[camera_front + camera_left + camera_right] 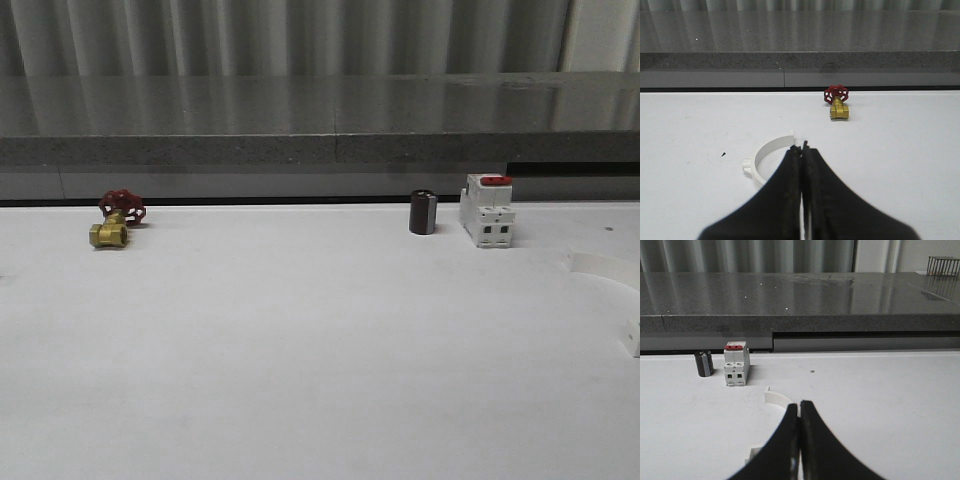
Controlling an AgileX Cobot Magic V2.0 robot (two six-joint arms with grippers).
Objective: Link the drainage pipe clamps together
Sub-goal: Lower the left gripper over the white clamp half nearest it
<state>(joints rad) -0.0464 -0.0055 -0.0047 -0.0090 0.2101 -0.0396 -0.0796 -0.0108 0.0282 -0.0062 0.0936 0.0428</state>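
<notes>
Left wrist view: left gripper [803, 148] has its jaws pressed together, tips touching, nothing between them. Directly beyond and partly behind the fingertips lies one clamp half [765, 159], a white half-ring flat on the white table [900, 170], end tab visible at its near end. Farther out, well apart from it, sits the brass valve [839, 106] with a red handwheel, near the table's far edge.

Right wrist view: right gripper [799, 405] is likewise fully closed, holding nothing. The other clamp half [776, 398] lies on the table just past the tips, mostly hidden by the fingers; one end shows, and a tab peeks out lower beside the left finger. Beyond it stand the white breaker [735, 365] with a red switch and, just beside it, a dark cylinder [703, 363].

Front view: a white curved piece [605, 270] at the right edge looks like that second clamp half, cropped by the frame. The two halves are well apart, not joined. Grey ledge [320, 125] runs behind the table.
</notes>
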